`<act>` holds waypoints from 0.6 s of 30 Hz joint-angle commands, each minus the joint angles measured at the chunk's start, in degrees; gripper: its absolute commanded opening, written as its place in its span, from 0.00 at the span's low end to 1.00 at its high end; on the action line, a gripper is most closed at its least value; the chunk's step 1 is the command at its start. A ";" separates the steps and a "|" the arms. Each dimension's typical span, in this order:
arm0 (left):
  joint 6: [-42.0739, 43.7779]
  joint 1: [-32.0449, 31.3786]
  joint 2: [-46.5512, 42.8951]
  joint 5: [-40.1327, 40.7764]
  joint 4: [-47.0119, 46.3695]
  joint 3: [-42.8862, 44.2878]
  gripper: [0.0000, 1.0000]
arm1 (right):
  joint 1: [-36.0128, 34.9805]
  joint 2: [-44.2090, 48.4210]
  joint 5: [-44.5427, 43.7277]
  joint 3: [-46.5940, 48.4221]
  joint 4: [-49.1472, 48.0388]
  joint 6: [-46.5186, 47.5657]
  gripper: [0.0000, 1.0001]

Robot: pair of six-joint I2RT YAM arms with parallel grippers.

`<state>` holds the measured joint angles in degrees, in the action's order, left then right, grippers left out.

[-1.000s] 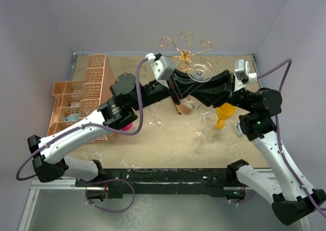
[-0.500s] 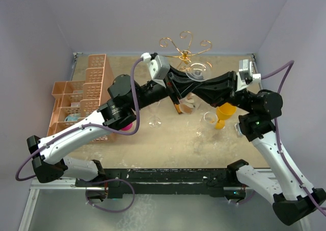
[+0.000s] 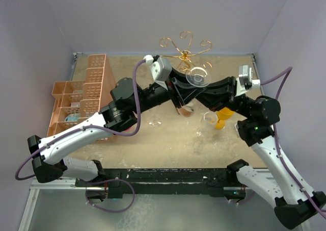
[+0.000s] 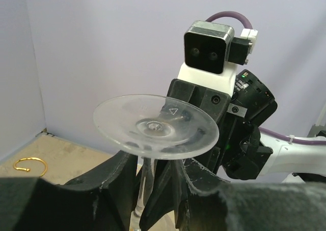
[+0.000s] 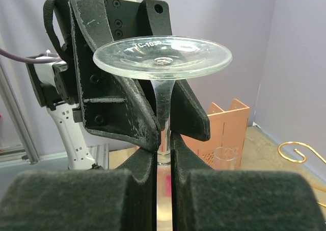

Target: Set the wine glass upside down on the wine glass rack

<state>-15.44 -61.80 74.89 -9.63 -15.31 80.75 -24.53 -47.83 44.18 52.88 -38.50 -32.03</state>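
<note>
The clear wine glass (image 3: pixel 196 77) hangs upside down in the air, its round foot on top. It also shows in the left wrist view (image 4: pixel 155 126) and the right wrist view (image 5: pixel 163 57). My left gripper (image 3: pixel 184 88) comes from the left and is opening around the stem (image 4: pixel 145 182). My right gripper (image 3: pixel 202 91) comes from the right and is shut on the same stem just below (image 5: pixel 163 149). The gold wire wine glass rack (image 3: pixel 183 47) stands right behind the glass. Its wooden base (image 3: pixel 178 109) is mostly hidden under the arms.
An orange lattice crate (image 3: pixel 81 96) stands at the left. A yellow cup (image 3: pixel 224 113), a clear tumbler (image 3: pixel 210 119) and another stemmed glass (image 3: pixel 155 120) stand on the table under and beside the arms. Grey walls close the back and sides.
The glass and both grippers have shifted slightly left and toward the near side. Both wrists stay close together at the stem.
</note>
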 commanded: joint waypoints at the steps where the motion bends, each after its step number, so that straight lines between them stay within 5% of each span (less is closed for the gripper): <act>1: -1.14 -0.23 -2.32 2.04 -0.16 -0.31 0.30 | -0.25 1.87 -3.88 0.64 -5.69 -0.65 0.00; 10: -0.44 -0.25 -3.98 5.91 3.72 -0.33 0.60 | -0.21 3.13 -7.60 0.29 -6.50 -0.69 0.00; 18: -5.92 -0.24 -11.70 9.05 6.00 -5.58 0.64 | -0.24 2.86 -14.58 0.59 -2.87 5.27 0.00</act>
<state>-17.06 -61.91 68.27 -2.59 -8.75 77.95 -24.71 -45.28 35.97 52.58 -39.33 -31.03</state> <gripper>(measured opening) 0.633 0.067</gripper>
